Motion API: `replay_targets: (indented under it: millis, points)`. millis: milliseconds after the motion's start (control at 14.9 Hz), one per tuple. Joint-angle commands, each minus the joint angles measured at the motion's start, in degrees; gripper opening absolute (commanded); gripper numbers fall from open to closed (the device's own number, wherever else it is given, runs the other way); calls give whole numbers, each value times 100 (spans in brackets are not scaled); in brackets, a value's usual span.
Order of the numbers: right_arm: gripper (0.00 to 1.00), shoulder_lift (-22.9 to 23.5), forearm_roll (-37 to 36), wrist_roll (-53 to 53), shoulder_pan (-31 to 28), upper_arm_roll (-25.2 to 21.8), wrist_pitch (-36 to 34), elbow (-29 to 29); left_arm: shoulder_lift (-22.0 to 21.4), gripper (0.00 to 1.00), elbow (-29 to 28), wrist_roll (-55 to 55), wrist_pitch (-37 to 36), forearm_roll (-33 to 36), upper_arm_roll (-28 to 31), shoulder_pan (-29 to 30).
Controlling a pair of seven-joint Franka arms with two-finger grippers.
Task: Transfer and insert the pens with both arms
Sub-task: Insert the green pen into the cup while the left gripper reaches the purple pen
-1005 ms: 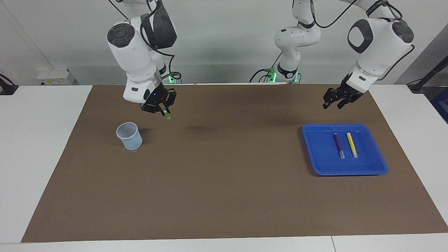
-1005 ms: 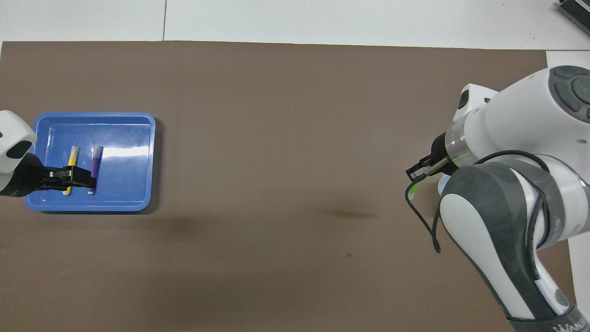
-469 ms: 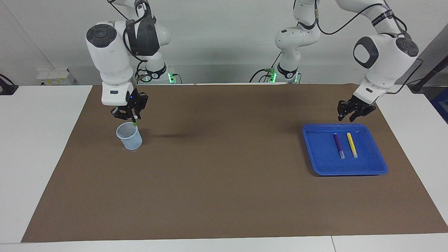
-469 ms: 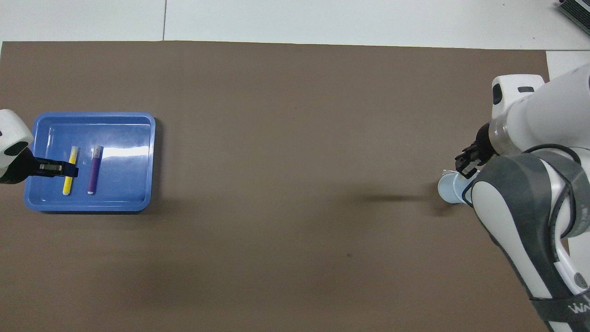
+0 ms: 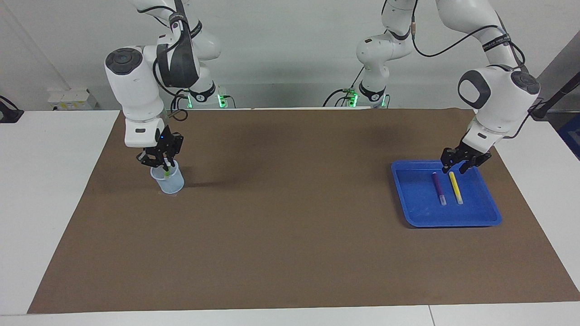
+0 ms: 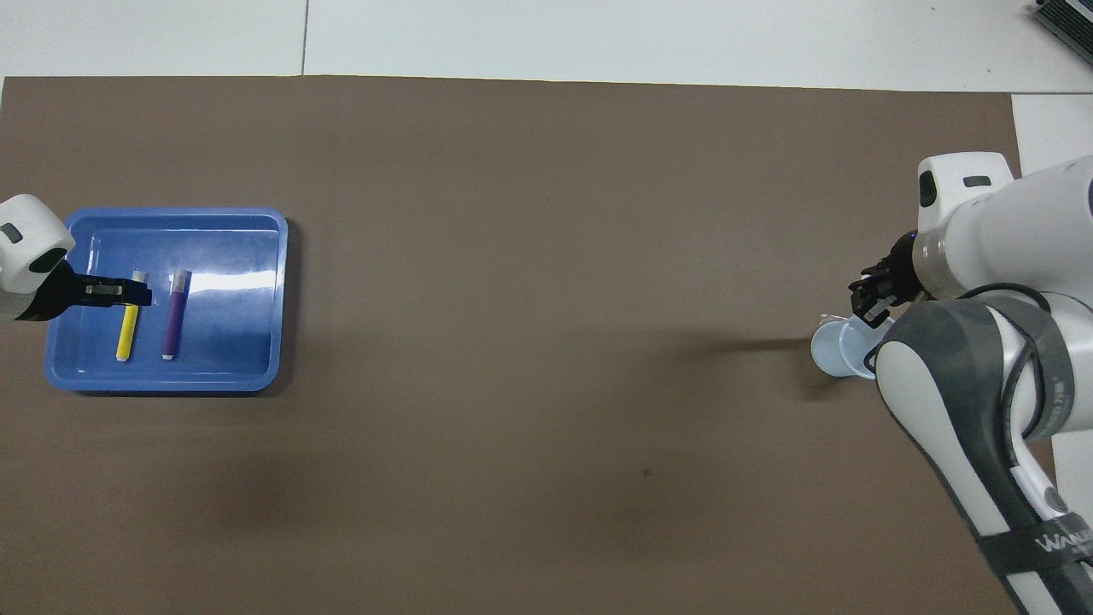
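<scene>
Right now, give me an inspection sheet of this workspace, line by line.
Surface: white table under a brown mat.
Job's things: purple pen and yellow pen lie side by side in the blue tray; green pen pokes into the pale blue cup at the right arm's end.
Clutter: nothing seen.
Tools: right tool over the cup, shut on the green pen; left tool over the tray, above the yellow pen.
Cables: black leads along both arms and at their bases.
Surroundings: grey wall, white box behind the table at the right arm's end.
</scene>
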Motion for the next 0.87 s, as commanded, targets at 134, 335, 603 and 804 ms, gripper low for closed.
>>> replay_targets:
  millis: [134, 335, 603, 804]
  points:
    - [0, -249, -105, -56, -165, 54, 119, -598, 431, 57, -52, 18, 656, 101, -50, 60]
    - [0, -249, -105, -118, -166, 54, -65, -502, 625, 57, -52, 26, 885, 101, -50, 68]
    - [0, -249, -96, -135, -314, 37, -286, -404, 879, 57, -61, 26, 1140, 101, -50, 68]
    - [0, -337, -35, -30, -324, 37, -241, -703, 1029, 57, -131, 35, 1403, 101, -50, 77]
